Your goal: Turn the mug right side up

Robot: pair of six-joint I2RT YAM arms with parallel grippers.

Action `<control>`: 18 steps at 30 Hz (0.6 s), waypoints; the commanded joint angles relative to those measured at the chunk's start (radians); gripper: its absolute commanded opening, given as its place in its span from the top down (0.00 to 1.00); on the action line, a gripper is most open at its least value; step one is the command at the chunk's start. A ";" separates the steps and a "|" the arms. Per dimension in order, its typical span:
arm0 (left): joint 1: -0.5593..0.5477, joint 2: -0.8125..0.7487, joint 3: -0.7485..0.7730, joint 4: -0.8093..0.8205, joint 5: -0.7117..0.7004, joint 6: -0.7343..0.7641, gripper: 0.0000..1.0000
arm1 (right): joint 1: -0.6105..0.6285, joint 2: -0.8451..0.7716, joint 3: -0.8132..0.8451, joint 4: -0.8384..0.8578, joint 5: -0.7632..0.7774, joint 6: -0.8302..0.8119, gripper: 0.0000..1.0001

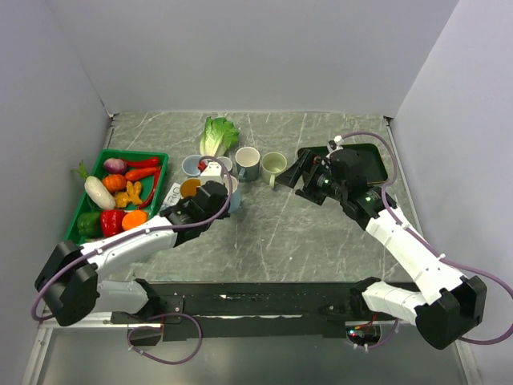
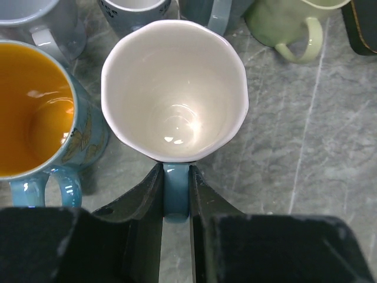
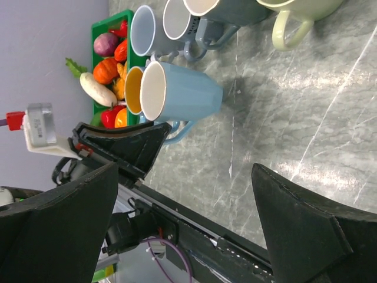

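The light blue mug (image 2: 174, 88) with a white inside stands upright, mouth up, on the grey marble table. My left gripper (image 2: 175, 171) is shut on its blue handle (image 2: 175, 197), one finger on each side. From above, the mug (image 1: 232, 192) sits just beyond the left gripper (image 1: 210, 196), left of centre. The right wrist view shows the mug (image 3: 182, 91) from the side with its base on the table. My right gripper (image 1: 309, 178) is open and empty, off to the right of the mug; its fingers stand wide apart in its own view (image 3: 185, 171).
A blue mug with an orange inside (image 2: 35, 112) touches the held mug's left side. Two grey-blue mugs (image 1: 247, 160) and a pale green mug (image 1: 273, 165) stand just behind. A green tray of vegetables (image 1: 161, 156) lies left, a lettuce (image 1: 218, 135) behind, a black tray (image 1: 365, 164) right.
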 commanded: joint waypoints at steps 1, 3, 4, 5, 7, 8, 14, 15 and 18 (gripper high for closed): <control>-0.008 0.019 0.001 0.206 -0.089 0.027 0.99 | -0.018 -0.024 0.017 -0.011 -0.008 -0.012 0.00; -0.008 0.044 -0.016 0.229 -0.082 0.030 0.99 | -0.024 -0.027 0.017 -0.017 -0.010 -0.012 0.00; -0.008 0.052 -0.021 0.234 -0.080 0.030 0.99 | -0.026 -0.026 0.018 -0.019 -0.011 -0.012 0.00; -0.008 0.067 -0.029 0.242 -0.077 0.030 0.99 | -0.029 -0.030 0.017 -0.020 -0.011 -0.012 0.00; -0.010 0.081 -0.050 0.263 -0.080 0.030 0.99 | -0.032 -0.033 0.015 -0.022 -0.011 -0.012 0.00; -0.010 0.084 -0.058 0.269 -0.083 0.029 0.99 | -0.032 -0.036 0.014 -0.022 -0.011 -0.012 0.00; -0.028 0.089 -0.085 0.269 -0.103 0.050 0.91 | -0.038 -0.036 0.014 -0.034 -0.030 -0.014 0.00; -0.036 0.087 -0.088 0.265 -0.109 0.053 0.83 | -0.040 -0.036 0.017 -0.039 -0.030 -0.012 0.00; -0.047 0.070 -0.098 0.259 -0.111 0.056 0.56 | -0.041 -0.038 0.022 -0.052 -0.024 -0.014 0.00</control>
